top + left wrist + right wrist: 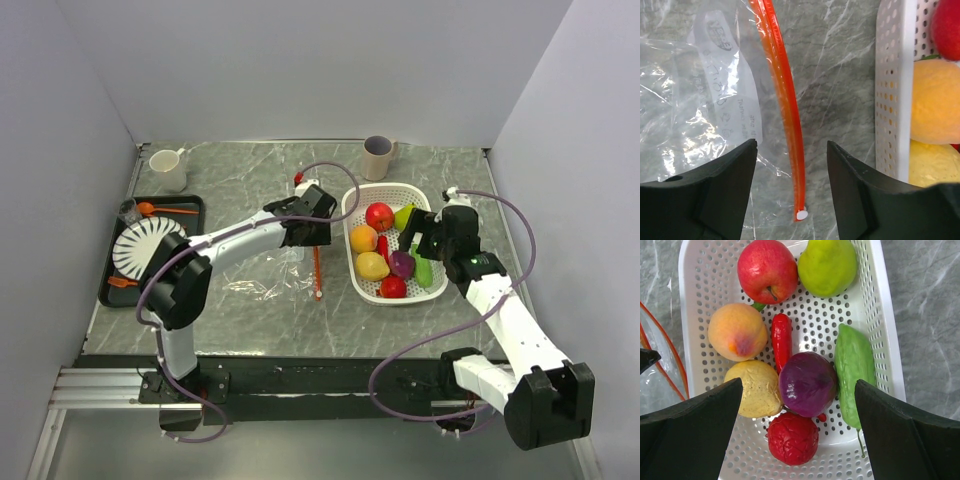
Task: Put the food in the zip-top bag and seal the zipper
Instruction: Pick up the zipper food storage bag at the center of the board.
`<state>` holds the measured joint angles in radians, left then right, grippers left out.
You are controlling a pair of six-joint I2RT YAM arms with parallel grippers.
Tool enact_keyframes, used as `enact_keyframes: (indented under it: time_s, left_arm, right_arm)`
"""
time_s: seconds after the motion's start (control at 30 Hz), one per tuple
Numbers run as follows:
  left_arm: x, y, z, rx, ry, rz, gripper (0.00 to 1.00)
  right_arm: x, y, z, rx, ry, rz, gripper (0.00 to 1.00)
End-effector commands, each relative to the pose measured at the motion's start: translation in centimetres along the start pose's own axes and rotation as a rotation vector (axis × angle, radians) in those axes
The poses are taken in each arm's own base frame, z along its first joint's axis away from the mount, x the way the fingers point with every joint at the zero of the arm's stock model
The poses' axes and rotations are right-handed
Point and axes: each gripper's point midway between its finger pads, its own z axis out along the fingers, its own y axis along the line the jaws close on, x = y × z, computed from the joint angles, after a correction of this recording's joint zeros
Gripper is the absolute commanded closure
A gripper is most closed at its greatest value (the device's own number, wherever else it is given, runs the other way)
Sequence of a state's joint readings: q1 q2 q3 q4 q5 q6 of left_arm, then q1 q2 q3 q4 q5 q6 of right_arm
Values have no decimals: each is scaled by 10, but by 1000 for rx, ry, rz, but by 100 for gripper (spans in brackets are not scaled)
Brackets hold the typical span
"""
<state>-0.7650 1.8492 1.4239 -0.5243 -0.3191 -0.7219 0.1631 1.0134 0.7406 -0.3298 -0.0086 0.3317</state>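
DESK: What lay at the left of the table?

PHOTOGRAPHER: A black tray sat along the left edge, carrying a white plate and an orange spoon. A white mug stood behind it, near the back edge.

DESK: And the zip-top bag?

PHOTOGRAPHER: The zip-top bag lay flat and crinkled at centre. Its zipper formed the right-hand edge, running front to back. The left claw hung above that strip, jaws parted and holding nothing. In the left wrist view the orange-red strip passed between the two black fingers with a gap on either side. The small white slider sat at the strip's near end. A lane of bare marble separated the zipper from the wall of the white basket.

DESK: The right side?

PHOTOGRAPHER: All the food was in that perforated basket. A red apple and a green pear lay at the far end. Nearer came a peach, a red chilli, a yellow fruit, a purple onion and a knobbly red fruit. A green gourd lay along the right wall. The right claw hovered over the basket's right side, jaws spread wide and gripping nothing. Its wrist camera framed the onion between the fingertips. A grey cup stood behind the basket, and marble showed between the basket's right rim and the table's right edge.
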Motion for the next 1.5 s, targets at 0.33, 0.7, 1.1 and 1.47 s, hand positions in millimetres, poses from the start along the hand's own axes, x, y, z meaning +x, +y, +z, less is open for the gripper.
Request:
enact_keyframes:
  time_s: [0.33, 0.7, 1.1, 1.47]
  left_arm:
    - [11, 4, 12, -52, 37, 31, 65]
    - [8, 5, -13, 9, 21, 16, 99]
    - [-4, 1, -83, 190, -46, -78, 99]
    - [-11, 2, -102, 227, -81, -87, 99]
  right_arm:
    - [-22, 9, -4, -25, -41, -1, 0]
    - [-12, 42, -8, -215, 5, 31, 0]
    - [6, 147, -11, -640, 144, 126, 42]
    - [29, 217, -16, -778, 252, 66, 41]
